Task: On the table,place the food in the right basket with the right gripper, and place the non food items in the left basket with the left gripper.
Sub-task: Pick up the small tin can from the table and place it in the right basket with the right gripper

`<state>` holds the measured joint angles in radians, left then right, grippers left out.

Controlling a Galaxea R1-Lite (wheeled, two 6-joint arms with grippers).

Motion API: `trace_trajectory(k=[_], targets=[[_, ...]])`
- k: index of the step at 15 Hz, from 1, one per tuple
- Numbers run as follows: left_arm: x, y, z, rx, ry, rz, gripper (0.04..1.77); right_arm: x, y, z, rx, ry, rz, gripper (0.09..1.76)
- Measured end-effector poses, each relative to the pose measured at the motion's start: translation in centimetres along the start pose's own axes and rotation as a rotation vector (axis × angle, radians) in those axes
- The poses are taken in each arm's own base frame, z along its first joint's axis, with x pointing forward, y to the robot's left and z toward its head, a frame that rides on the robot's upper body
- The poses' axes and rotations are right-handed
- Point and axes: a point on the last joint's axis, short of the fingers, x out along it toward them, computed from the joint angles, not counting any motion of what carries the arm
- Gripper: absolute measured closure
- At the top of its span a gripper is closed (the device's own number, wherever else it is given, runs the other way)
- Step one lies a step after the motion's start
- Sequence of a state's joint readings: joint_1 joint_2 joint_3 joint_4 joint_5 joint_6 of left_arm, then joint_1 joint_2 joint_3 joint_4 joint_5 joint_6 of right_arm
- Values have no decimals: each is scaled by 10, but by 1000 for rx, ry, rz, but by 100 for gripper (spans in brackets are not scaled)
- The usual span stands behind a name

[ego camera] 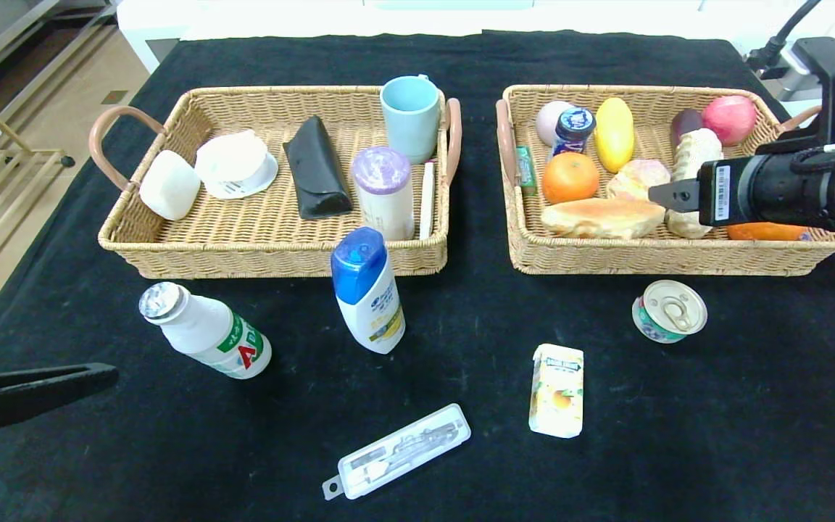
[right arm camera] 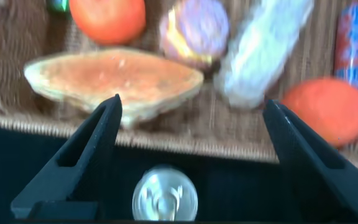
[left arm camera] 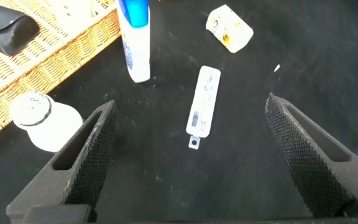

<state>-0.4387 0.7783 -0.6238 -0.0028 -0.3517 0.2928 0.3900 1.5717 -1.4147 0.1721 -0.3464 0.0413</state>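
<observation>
Wicker right basket under right gripper, agape, empty; round metal can below. Left gripper agape, empty.

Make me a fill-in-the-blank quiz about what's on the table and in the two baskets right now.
1. The blue mug stands in the ____ basket.
2. The shampoo bottle on the table has a ____ cap.
3. The can sits on the cloth in front of the ____ basket.
4. The right gripper hovers over the basket's front edge with its jaws ____.

Missing words: left; blue; right; open
</observation>
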Motion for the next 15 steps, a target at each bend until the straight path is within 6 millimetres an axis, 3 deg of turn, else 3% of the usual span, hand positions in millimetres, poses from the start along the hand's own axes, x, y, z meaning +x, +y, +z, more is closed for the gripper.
trace_trajectory(k=[7, 15], targets=[[1, 0, -2, -1, 8, -3, 9, -45, -1, -20, 161, 351, -44, 16], [1, 0, -2, 0, 7, -4, 9, -18, 19, -34, 228, 451, -62, 15]])
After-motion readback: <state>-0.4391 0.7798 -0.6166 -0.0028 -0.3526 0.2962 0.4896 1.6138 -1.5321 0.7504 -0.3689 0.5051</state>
